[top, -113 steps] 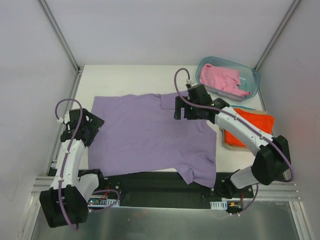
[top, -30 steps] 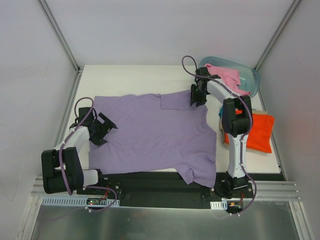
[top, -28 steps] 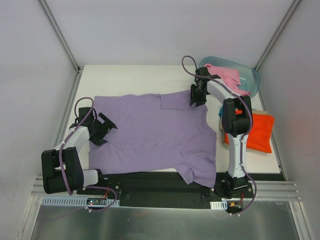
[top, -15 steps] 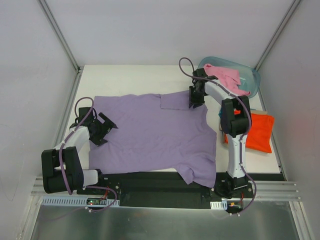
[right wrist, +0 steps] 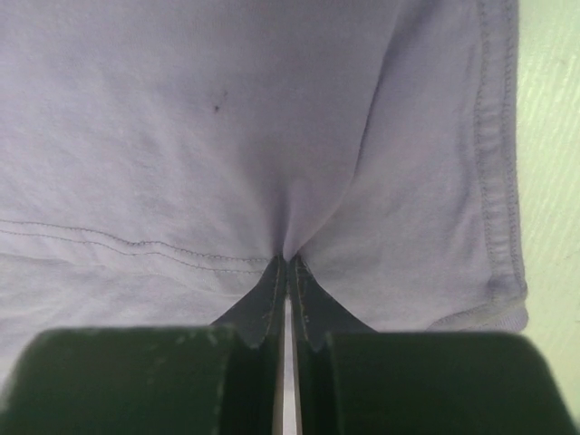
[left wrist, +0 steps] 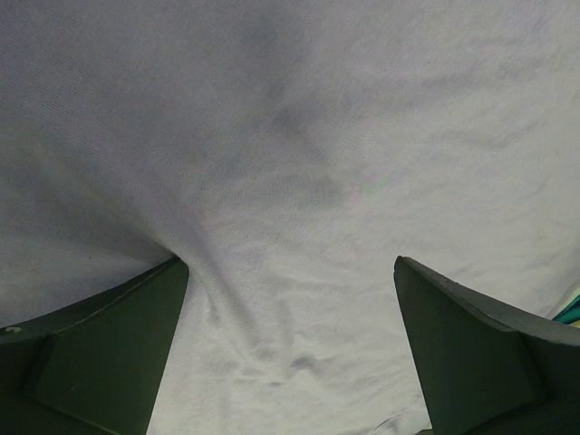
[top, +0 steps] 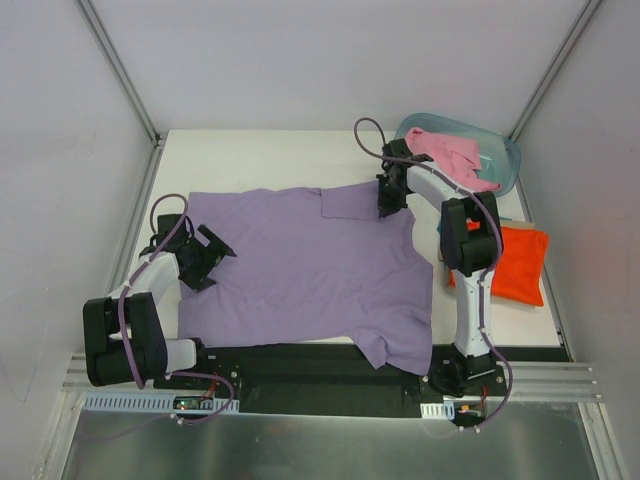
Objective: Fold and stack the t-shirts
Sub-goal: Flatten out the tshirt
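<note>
- The right claw (right wrist: 288,268) is pinching shut on a fold of the lavender t-shirt (top: 300,265), and the cloth is puckering into a small ridge right at its fingertips
- A stitched hem is running across just ahead of this claw, and the sleeve's hemmed edge is running down one side of it, with bare table (right wrist: 555,181) showing past that edge
- Seen from above, the right claw is sitting on the shirt's far sleeve, with the rest of the shirt lying spread flat from there toward the left claw (left wrist: 288,272)
- The left claw is standing wide open with nothing held, its two fingers straddling lavender cloth at the shirt's left edge; one fingertip seems to be touching a crease
- The pink t-shirt (top: 450,155) is lying bunched in the tub (top: 508,170), just beyond and outward of the right claw
- The orange t-shirt (top: 518,262) is lying folded nearer the arm bases than the right claw, outward of that arm's elbow and just beside the lavender shirt's edge
</note>
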Robot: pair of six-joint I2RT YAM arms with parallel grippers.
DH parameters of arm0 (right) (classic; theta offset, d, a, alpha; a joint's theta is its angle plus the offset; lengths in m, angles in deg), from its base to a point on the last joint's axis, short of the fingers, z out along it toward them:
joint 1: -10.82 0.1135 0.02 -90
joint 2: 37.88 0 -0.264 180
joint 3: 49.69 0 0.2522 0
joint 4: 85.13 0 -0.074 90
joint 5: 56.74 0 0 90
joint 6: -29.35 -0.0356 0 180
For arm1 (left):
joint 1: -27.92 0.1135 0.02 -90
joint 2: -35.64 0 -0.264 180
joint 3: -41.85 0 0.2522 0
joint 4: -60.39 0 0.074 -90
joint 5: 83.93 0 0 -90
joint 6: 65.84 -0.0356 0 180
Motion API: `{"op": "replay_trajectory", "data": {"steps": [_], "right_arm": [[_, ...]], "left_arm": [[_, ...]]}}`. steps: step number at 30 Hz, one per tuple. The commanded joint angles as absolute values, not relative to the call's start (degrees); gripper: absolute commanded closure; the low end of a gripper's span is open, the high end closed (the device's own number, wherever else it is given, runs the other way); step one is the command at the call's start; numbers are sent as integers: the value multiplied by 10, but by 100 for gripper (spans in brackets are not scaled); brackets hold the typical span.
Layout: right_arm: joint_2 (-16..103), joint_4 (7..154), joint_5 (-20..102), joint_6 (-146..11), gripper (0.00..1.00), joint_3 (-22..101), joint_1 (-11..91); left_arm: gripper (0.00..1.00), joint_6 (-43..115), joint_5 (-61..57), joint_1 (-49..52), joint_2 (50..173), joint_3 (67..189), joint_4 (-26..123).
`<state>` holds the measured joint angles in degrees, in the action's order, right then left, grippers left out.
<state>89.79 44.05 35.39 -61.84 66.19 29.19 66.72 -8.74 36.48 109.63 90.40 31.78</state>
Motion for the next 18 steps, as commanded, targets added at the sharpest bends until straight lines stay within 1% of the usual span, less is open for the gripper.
{"op": "replay_trajectory", "data": {"steps": [1, 4, 12, 16, 18], "right_arm": [[816, 509, 434, -611, 99, 609, 299], [756, 543, 471, -614, 99, 561, 312], [613, 564, 426, -650, 99, 413, 372], [563, 544, 429, -666, 99, 376, 411], [555, 517, 415, -674, 99, 375, 430]], "left_arm": [[1, 654, -90, 358, 1110, 899, 310], [1, 653, -87, 358, 1111, 900, 310], [1, 652, -88, 358, 1112, 901, 309], [1, 651, -87, 358, 1107, 900, 309], [1, 650, -88, 358, 1104, 900, 309]]}}
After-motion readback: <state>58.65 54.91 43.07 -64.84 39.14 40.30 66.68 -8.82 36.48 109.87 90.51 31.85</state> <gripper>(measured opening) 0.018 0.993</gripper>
